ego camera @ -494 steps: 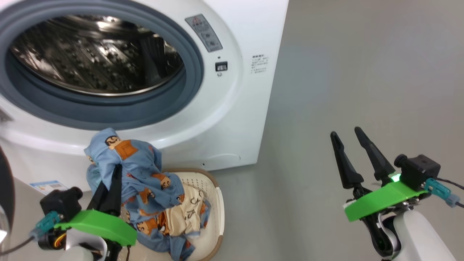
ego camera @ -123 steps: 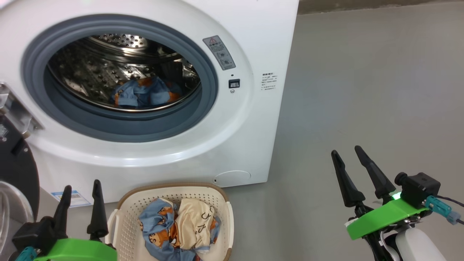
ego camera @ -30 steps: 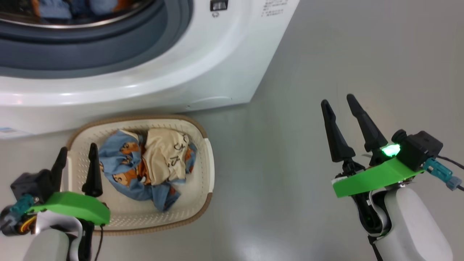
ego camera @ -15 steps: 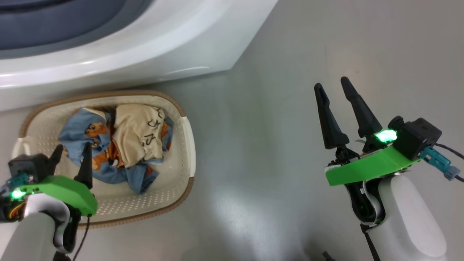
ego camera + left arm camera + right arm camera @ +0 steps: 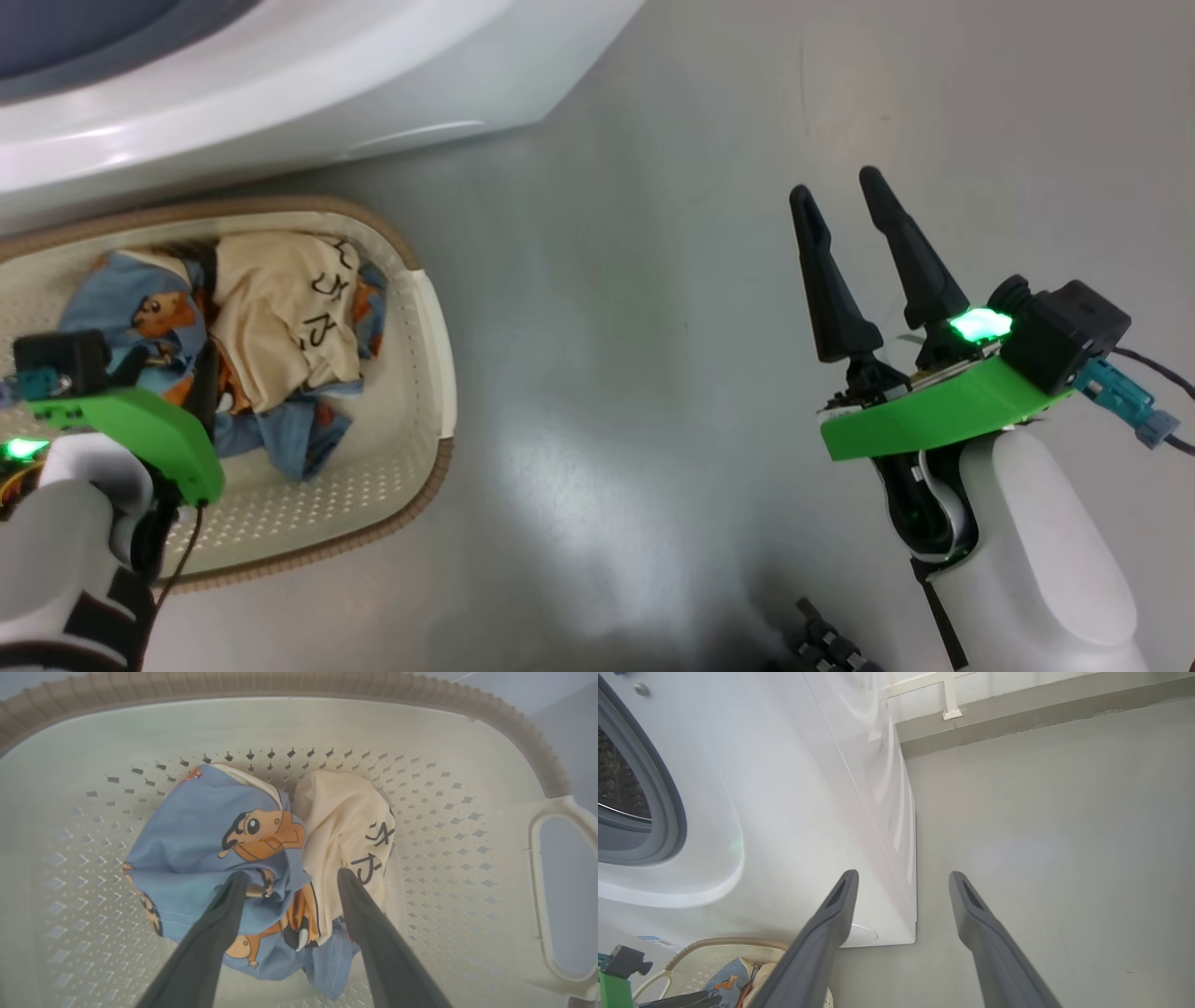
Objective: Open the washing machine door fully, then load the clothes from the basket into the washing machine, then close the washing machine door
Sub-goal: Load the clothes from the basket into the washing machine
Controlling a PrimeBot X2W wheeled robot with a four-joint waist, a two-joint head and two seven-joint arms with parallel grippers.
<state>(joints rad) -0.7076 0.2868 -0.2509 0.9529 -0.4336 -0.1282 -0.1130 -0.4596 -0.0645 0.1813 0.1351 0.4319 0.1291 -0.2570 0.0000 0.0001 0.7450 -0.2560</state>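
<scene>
While spread (wide), L claw (image 5: pixel 292 873) is above clothes (image 5: pixel 196 849)

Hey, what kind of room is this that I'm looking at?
Probably a laundry area, perhaps a bare test room: a white front-loading washing machine stands on a plain grey floor, with a cream basket of clothes at its foot.

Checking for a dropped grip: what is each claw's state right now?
Left claw: open, tips above the clothes in the basket, nothing gripped.
Right claw: open, empty.

R pincer (image 5: pixel 902 873) wide apart by washing machine (image 5: pixel 784 812) corner, basket (image 5: pixel 724 942) w/ clothes (image 5: pixel 732 973) bottom-left
</scene>
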